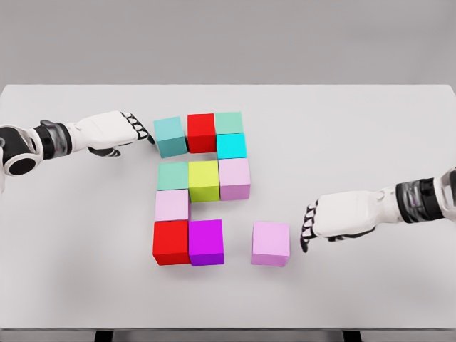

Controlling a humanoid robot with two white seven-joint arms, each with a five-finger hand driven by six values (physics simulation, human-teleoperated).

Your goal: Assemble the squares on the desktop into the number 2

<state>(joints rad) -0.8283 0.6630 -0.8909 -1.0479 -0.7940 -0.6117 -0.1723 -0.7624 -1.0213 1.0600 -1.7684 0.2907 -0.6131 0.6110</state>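
Pink cube [270,244] sits just left of the open, seemingly empty right hand [322,221].

No readable txt/labels anywhere (cubes [203,182] plain, no nos.).

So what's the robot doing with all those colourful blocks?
It is building a number 2 from coloured cubes on the white table. Most of the shape is laid out. The left robot hand reaches to the teal cube at the top left corner. The right robot hand sits, fingers open, just beside the lone pink cube, which stands apart from the purple cube in the bottom row.
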